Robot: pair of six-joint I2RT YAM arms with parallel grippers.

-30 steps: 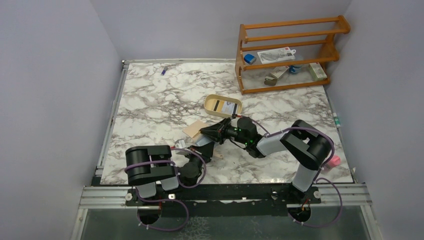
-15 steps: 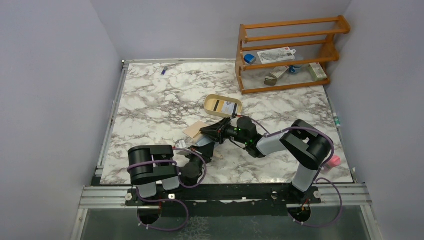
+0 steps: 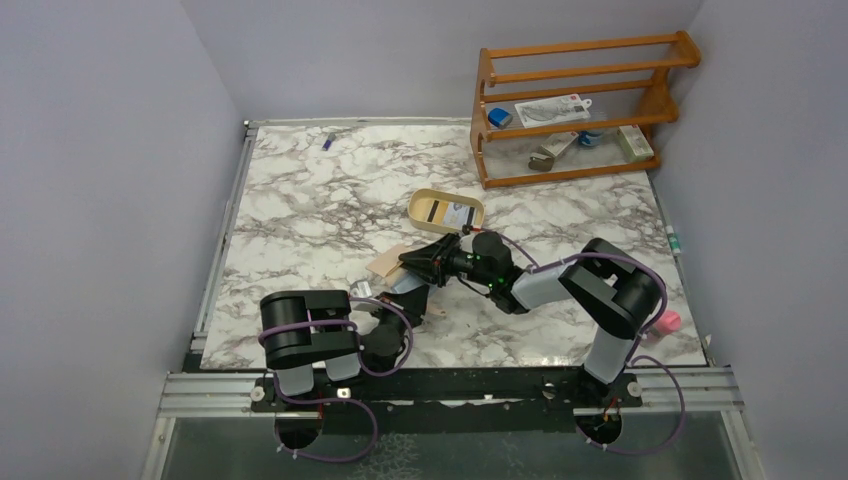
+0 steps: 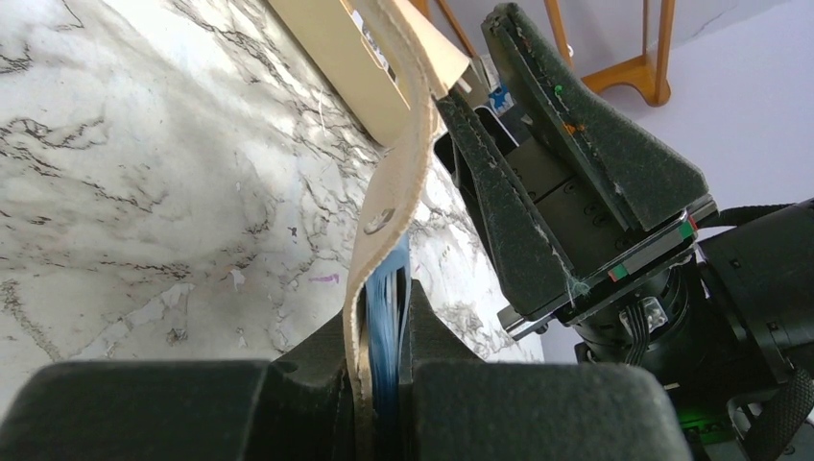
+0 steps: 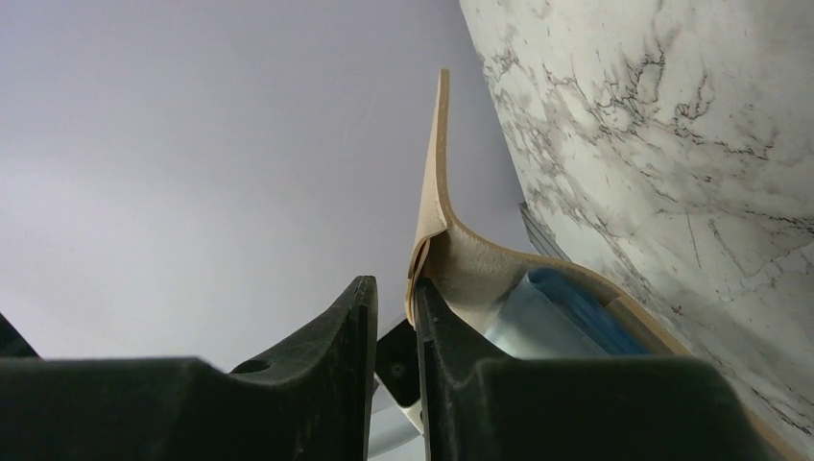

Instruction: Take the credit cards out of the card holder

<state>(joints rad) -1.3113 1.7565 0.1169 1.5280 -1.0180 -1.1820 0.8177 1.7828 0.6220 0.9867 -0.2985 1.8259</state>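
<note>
plainly the card holder (image 4: 389, 206) is up off the table, its lower end pinched in the left gripper (image 4: 379, 384), which is clenched on it with the pale blue credit cards (image 4: 389, 298) sandwiched inside. the right gripper (image 5: 392, 298) sits at the free flap with its jaws a little apart; whether it has any hold on that flap i cannot tell.

the risk, as i judge it: the left squeeze pins the cards as well as the cover, so a pull may drag the whole holder loose or bend a card. if the flap slips, the holder may spring shut over them.

below is a white marble-patterned table (image 3: 300, 200) with grey veins. an oval tan tray (image 3: 413, 208) lies just beyond the arms, a wooden rack (image 3: 580, 46) stands at the far right, and plain lilac walls (image 3: 400, 50) close the space in.
</note>
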